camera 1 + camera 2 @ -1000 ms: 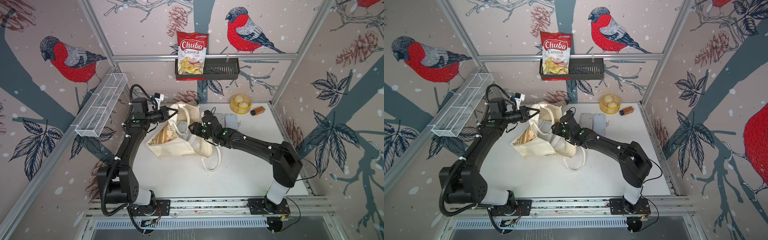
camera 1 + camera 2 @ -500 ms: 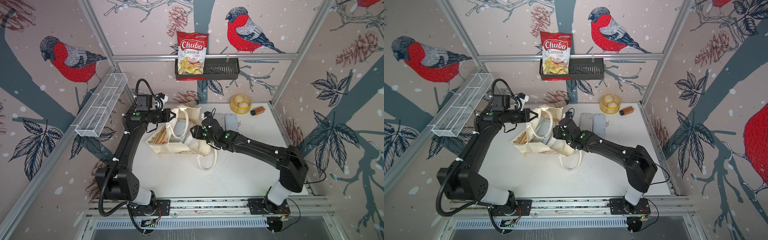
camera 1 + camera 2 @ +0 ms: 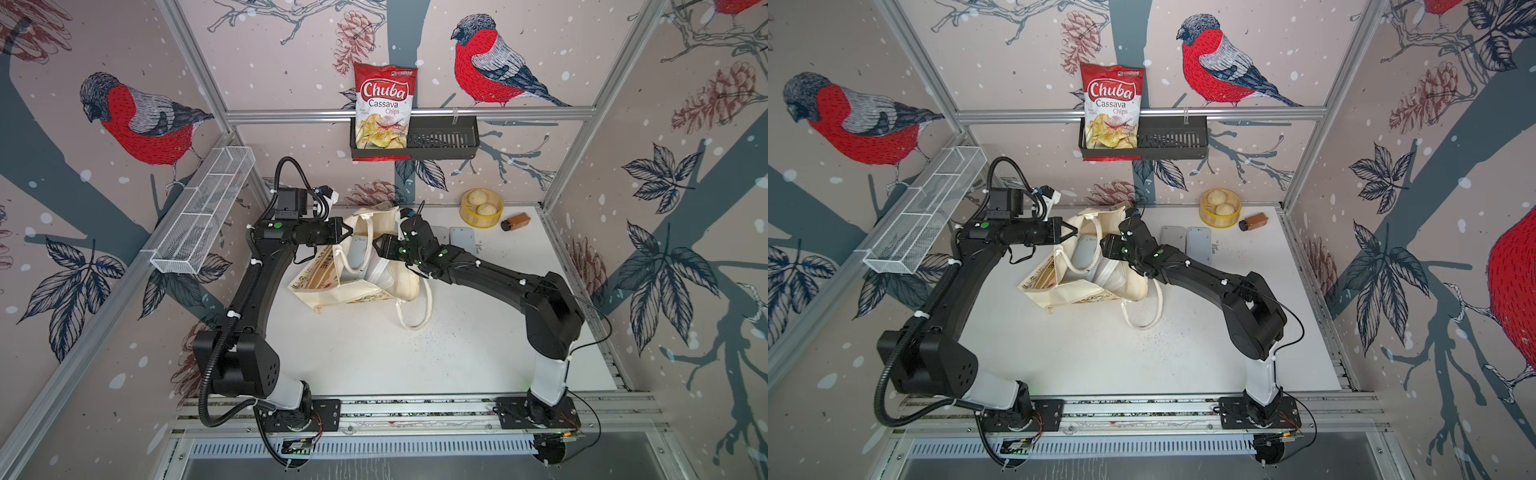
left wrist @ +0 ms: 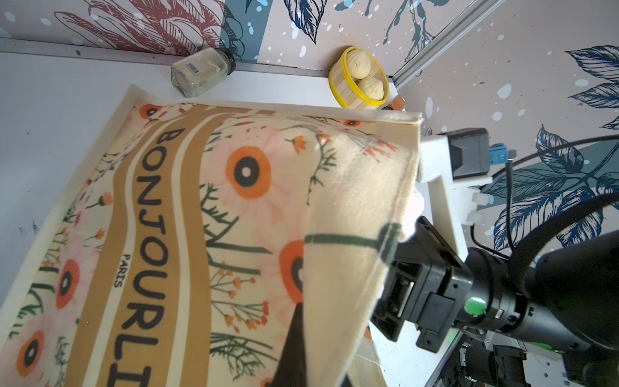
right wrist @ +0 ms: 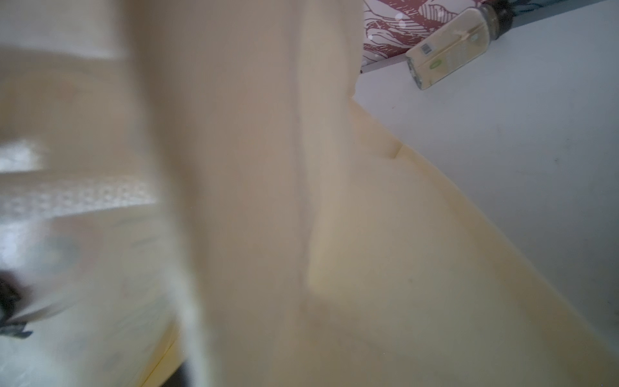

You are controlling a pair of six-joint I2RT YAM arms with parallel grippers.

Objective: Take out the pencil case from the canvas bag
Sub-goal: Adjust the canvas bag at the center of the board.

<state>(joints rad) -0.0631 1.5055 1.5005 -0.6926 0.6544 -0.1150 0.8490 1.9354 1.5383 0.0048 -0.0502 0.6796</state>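
Lab robot cell: aluminium frame (image 3: pixel 407 111), bird-wallpaper walls (image 3: pixel 145 124).

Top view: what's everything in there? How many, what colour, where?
canvas bag: one, cream with flowers, mid-table
grey pouch: one, inside bag's mouth, maybe pencil case
grey flat pouches: two, table, beside bag
steamer: one, yellow, back of table
buns: two, pale, in steamer
bottle: one, brown, beside steamer
chips bag: one, red-white, in black wall basket
wire basket: one, white, side wall
table: one, white
left gripper: black, shut on bag's rim
right gripper: black, at bag's mouth
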